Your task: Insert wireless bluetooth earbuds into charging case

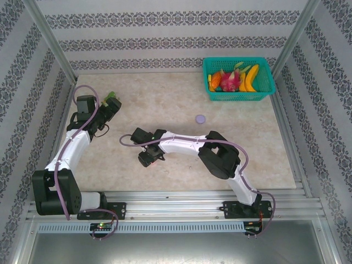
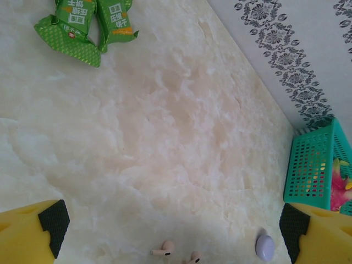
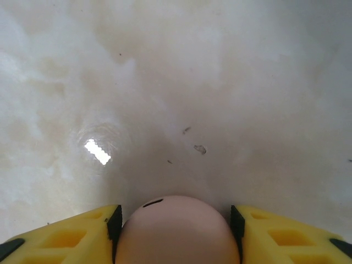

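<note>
Pink-beige case (image 3: 177,234): a smooth rounded shell was seen between the right jaws, low over the tabletop (image 3: 176,82). It was judged to be a charging case, and no raised lid was seen.
Right jaws: the black pads were set against both flanks of that shell, so it was taken as clamped. The right arm (image 1: 187,144) was stretched leftward to the middle of the tabletop.
Left jaws: they were held wide apart with nothing between them, at the far left part of the tabletop beside the green snack packets (image 2: 82,27).
Pink-beige earbuds (image 2: 163,248): two were found loose on the bare tabletop, close together and well in from every edge. The second (image 2: 194,257) was cut off by the frame.
Lilac case (image 1: 200,118): it was set right of the middle, toward the far edge and apart from the fruit basket (image 1: 239,88) in the far right corner.
Progress: no bud was seen seated, so the task was judged barely begun. Opening a case, lifting each bud and seating it were all left to do.
Long axis: the fully visible bud was laid flat on its side. Its stem ran toward the left of the left wrist view, with the head at the right end. Its bearing against the tabletop edges could not be told.
</note>
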